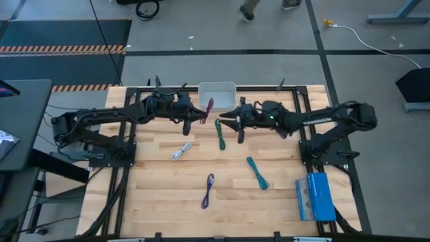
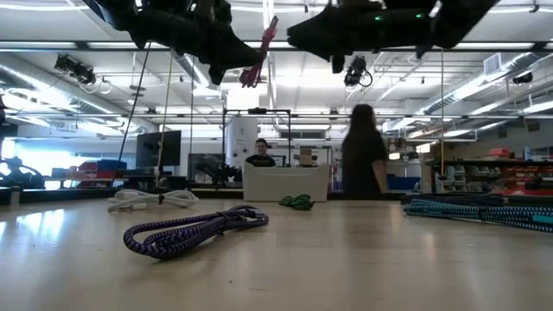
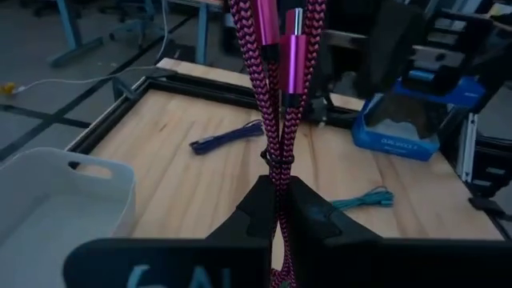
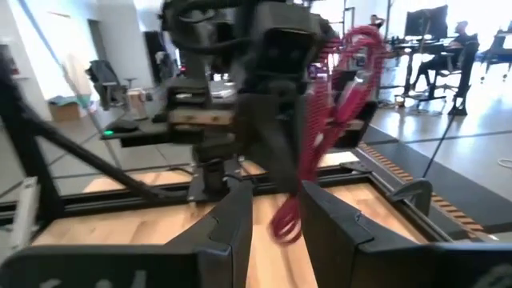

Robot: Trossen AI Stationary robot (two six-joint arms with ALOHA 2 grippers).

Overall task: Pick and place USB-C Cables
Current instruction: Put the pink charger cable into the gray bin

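My left gripper (image 1: 200, 115) hovers high beside the white bin (image 1: 217, 95) and is shut on the magenta cable bundle (image 1: 209, 107). My right gripper (image 1: 232, 122) is open in the air just right of it, facing the magenta cable (image 4: 336, 104) without touching it. Four more cable bundles lie flat on the wooden table: white-grey (image 1: 181, 151), green (image 1: 220, 133), teal (image 1: 256, 173) and purple-blue (image 1: 207, 190). In the low view the magenta cable (image 2: 259, 52) shows well above the table. My left gripper pinches the folded magenta bundle between its two fingers (image 3: 256, 212), just below the small tie at its middle (image 3: 274, 158). The fingers come level from the table's left and lie across the strands. The bundle is lifted clear and tilted, its plug ends (image 3: 292, 48) sticking out past the fingertips.
A blue box (image 1: 314, 196) lies near the table's right near corner. A dark metal frame (image 1: 306, 107) edges the table. People are in the room beyond the far edge (image 2: 363, 147). A long white cable (image 1: 376, 40) runs on the floor.
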